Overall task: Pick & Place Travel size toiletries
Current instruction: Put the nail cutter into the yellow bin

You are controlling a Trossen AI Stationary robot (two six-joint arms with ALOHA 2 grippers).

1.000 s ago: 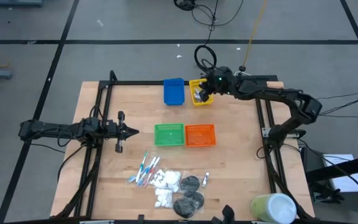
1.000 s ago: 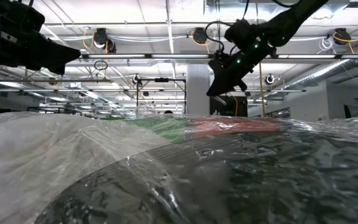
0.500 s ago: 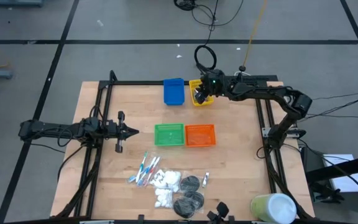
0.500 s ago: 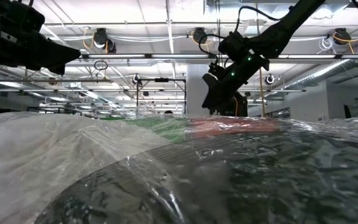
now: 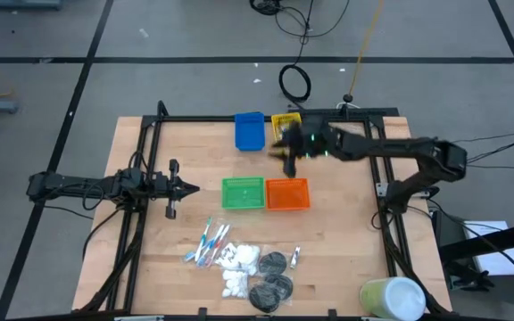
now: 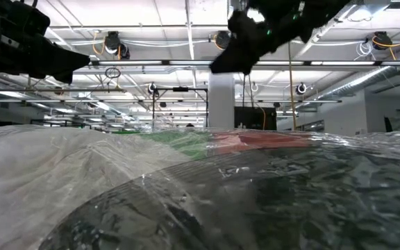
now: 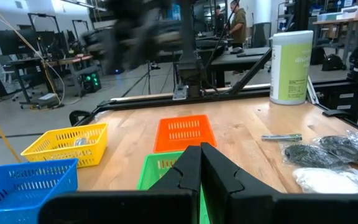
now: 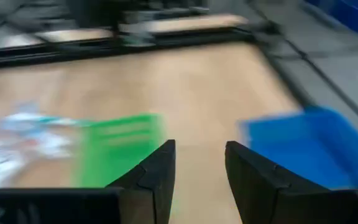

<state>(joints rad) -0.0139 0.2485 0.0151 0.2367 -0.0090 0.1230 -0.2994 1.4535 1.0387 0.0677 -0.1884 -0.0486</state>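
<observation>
Four coloured bins stand on the tabletop point(image 5: 337, 223): the blue bin point(image 5: 249, 131) and yellow bin point(image 5: 286, 123) at the far edge, the green bin point(image 5: 243, 193) and orange bin point(image 5: 287, 193) at the middle. The right pincer point(image 5: 289, 153) hovers with its fingers parted and empty between the yellow and orange bins, well apart from the toiletries point(image 5: 244, 262) heaped near the front edge. The left pincer point(image 5: 192, 187), closed on nothing, waits left of the green bin.
</observation>
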